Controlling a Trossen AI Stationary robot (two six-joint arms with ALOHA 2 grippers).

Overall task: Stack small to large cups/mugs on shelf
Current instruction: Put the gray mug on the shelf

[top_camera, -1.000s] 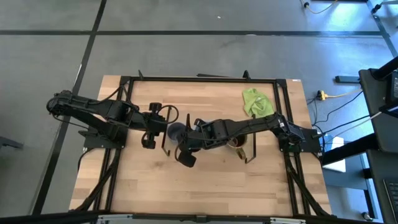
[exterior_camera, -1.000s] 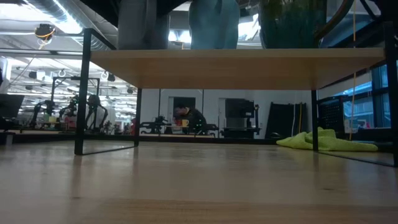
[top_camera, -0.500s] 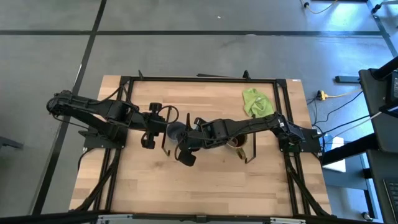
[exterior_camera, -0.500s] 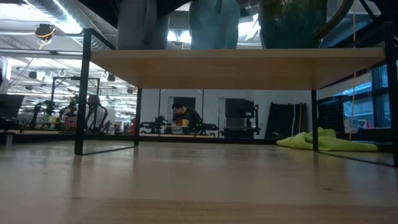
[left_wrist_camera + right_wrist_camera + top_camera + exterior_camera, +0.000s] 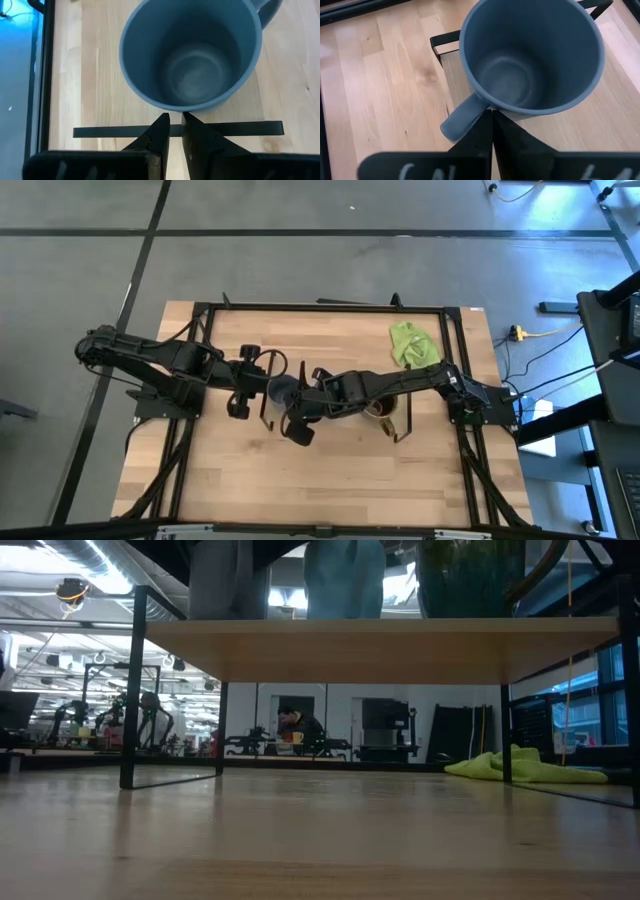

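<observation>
All three handled mugs stand on the low light-wood shelf [image 5: 380,648]: dark grey-blue mug [image 5: 192,52] left, light blue mug [image 5: 345,580] middle, big brown mug [image 5: 470,578] right. Nothing seems nested yet. My right fingers [image 5: 492,131] are closed, empty, by the dark mug's rim; my left fingers [image 5: 175,131] nearly meet opposite.

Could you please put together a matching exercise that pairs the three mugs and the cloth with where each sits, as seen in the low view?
Things:
1. dark grey-blue mug
2. light blue mug
3. brown mug
4. lime-green cloth

Places, as the low view shows them:
A. on the table, off the shelf
B. middle of the shelf
C. right end of the shelf
D. left end of the shelf

Pairs: 1-D, 2-B, 3-C, 4-A
</observation>
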